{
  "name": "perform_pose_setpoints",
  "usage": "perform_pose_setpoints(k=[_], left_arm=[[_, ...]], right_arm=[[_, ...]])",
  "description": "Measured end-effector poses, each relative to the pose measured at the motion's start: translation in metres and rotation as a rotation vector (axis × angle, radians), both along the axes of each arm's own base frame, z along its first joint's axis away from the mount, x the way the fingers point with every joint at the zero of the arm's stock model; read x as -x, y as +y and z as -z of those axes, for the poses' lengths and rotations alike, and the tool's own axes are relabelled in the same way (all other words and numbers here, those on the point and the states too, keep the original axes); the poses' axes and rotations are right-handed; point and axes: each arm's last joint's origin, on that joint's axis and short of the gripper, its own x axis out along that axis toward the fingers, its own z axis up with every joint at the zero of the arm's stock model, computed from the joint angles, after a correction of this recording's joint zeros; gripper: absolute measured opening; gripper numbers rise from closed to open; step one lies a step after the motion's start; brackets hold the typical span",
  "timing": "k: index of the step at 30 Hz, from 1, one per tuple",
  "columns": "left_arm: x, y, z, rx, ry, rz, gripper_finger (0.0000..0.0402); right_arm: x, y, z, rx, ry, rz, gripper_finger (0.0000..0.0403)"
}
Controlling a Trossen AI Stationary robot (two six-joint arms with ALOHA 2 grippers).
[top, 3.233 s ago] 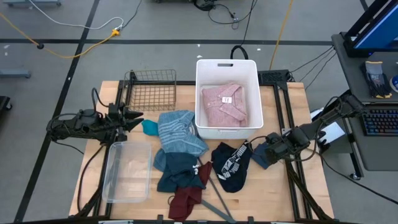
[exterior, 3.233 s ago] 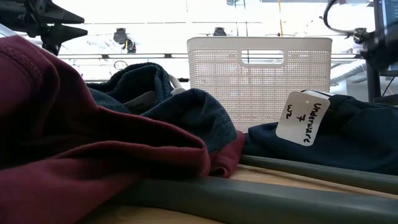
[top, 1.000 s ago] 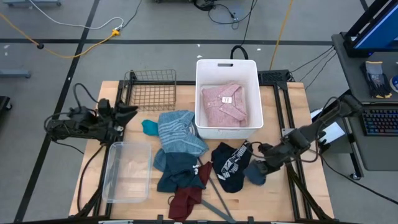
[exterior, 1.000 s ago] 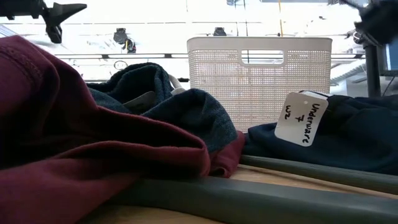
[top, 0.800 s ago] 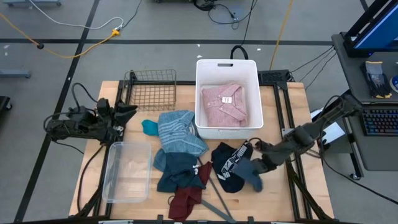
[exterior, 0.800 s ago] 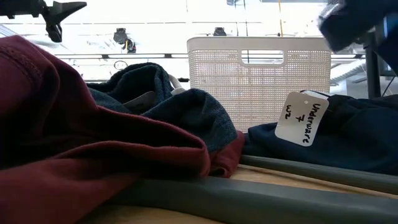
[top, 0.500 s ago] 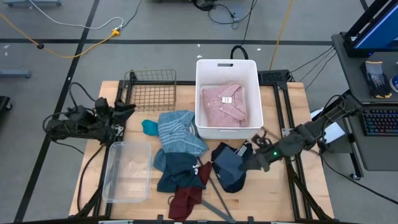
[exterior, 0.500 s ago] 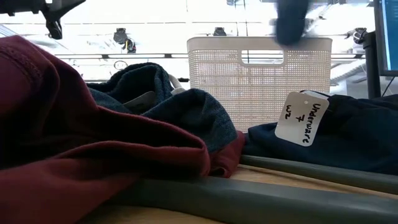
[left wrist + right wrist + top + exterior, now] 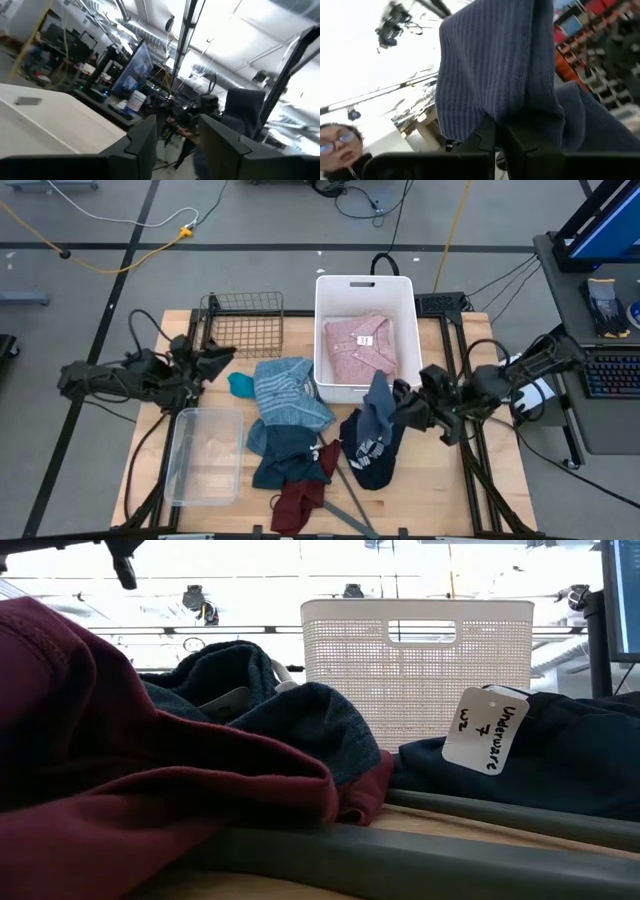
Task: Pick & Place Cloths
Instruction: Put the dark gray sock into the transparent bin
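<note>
The left end effector [image 9: 222, 360] is held level above the worktop's [image 9: 470, 360] left edge, near the wire basket [image 9: 243, 323], fingers parted and empty. The right end effector [image 9: 404, 406] is raised beside the white bin's [image 9: 364, 288] front right corner, clenched on a blue ribbed cloth [image 9: 377, 410] hanging over the navy printed top [image 9: 368, 452].

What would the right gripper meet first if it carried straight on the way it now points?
Judging by the high view, the right gripper, shut on the blue cloth, points toward the table's middle; it would likely meet nothing on the table, passing well above the light-blue striped shirt.
</note>
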Motion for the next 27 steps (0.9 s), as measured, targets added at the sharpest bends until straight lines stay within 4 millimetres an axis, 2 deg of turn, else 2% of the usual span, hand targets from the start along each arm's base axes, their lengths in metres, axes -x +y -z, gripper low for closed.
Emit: perform_pose_setpoints(k=[8, 14, 19, 22, 27], left_arm=[[-0.030, -0.006, -0.005, 0.011, -0.129, 0.161, 0.0147], [-0.045, -0.008, -0.010, 0.006, -0.196, 0.163, 0.0147], [-0.064, -0.009, -0.026, 0.001, -0.182, 0.169, 0.0147], [-0.078, -0.011, -0.040, -0.020, -0.132, 0.182, 0.0148], [-0.100, -0.014, -0.065, -0.102, -0.034, 0.212, 0.0148]], right_arm=[[-0.024, -0.015, 0.002, 0.206, -0.176, 0.007, 0.0003], [-0.045, -0.028, 0.010, 0.342, -0.233, 0.060, 0.0003], [-0.063, -0.035, 0.001, 0.564, -0.314, 0.151, 0.0003], [-0.077, -0.038, -0.008, 0.702, -0.282, 0.192, 0.0003], [-0.098, -0.045, -0.020, 0.862, -0.111, 0.268, 0.0004]])
